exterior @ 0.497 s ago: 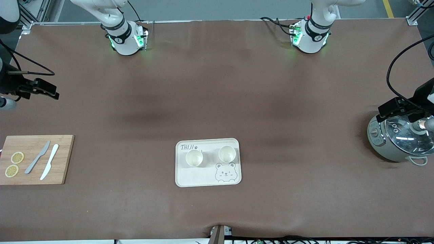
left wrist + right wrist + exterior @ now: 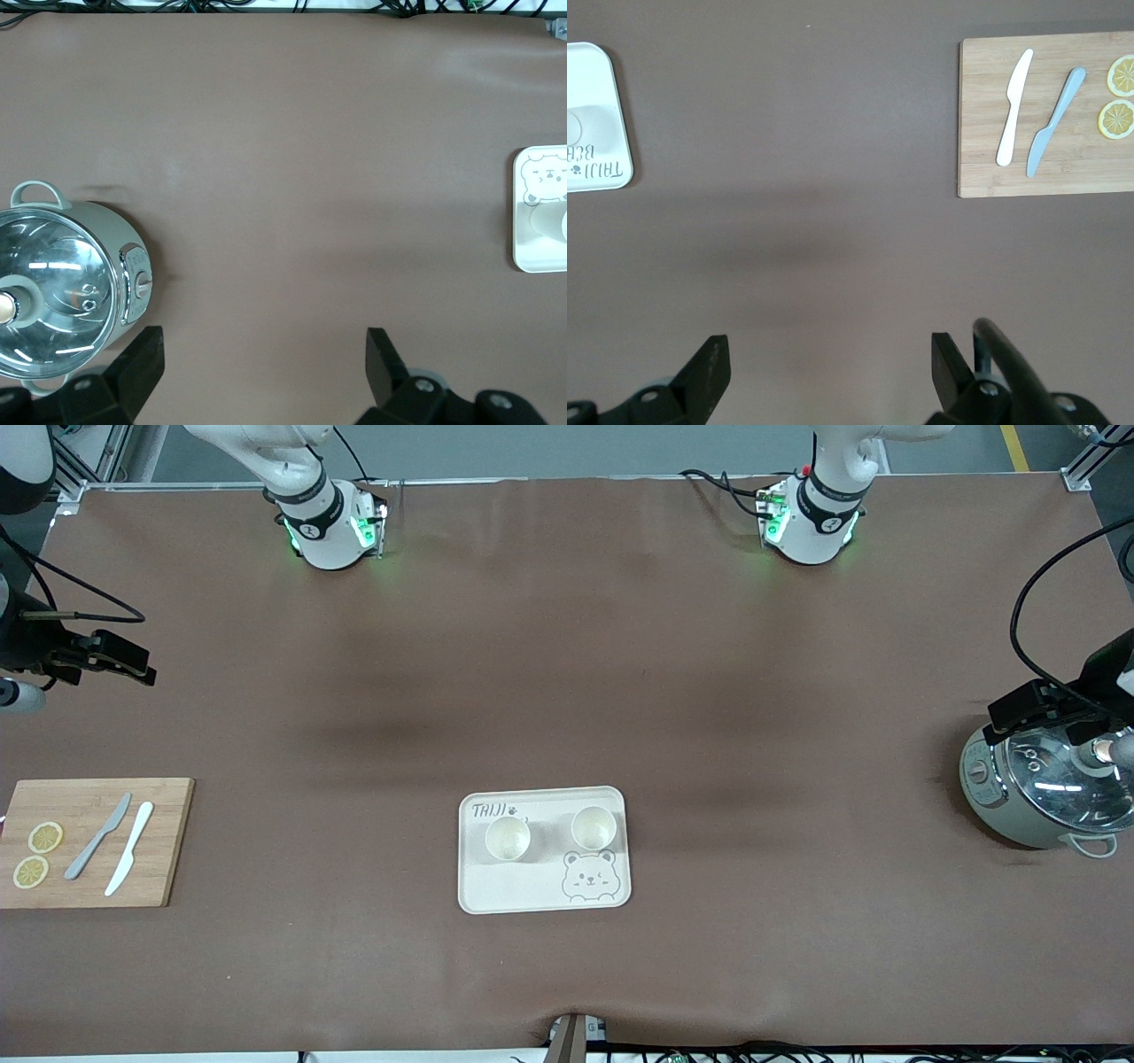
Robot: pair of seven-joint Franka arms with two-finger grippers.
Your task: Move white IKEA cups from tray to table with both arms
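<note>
Two white IKEA cups (image 2: 508, 838) (image 2: 594, 828) stand upright side by side on the cream bear-printed tray (image 2: 514, 890) in the middle of the table. The tray's edge shows in the left wrist view (image 2: 532, 257) with part of one cup (image 2: 553, 223), and in the right wrist view (image 2: 602, 168). My right gripper (image 2: 120, 660) (image 2: 828, 359) is open and empty, up over bare table at the right arm's end. My left gripper (image 2: 1032, 708) (image 2: 263, 359) is open and empty, up beside the pot at the left arm's end. Both are well away from the cups.
A grey pot with a glass lid (image 2: 1041, 797) (image 2: 62, 283) stands at the left arm's end. A wooden cutting board (image 2: 155, 841) (image 2: 983, 168) with a grey knife (image 2: 97, 837), a white knife (image 2: 129, 859) and two lemon slices (image 2: 44, 837) lies at the right arm's end.
</note>
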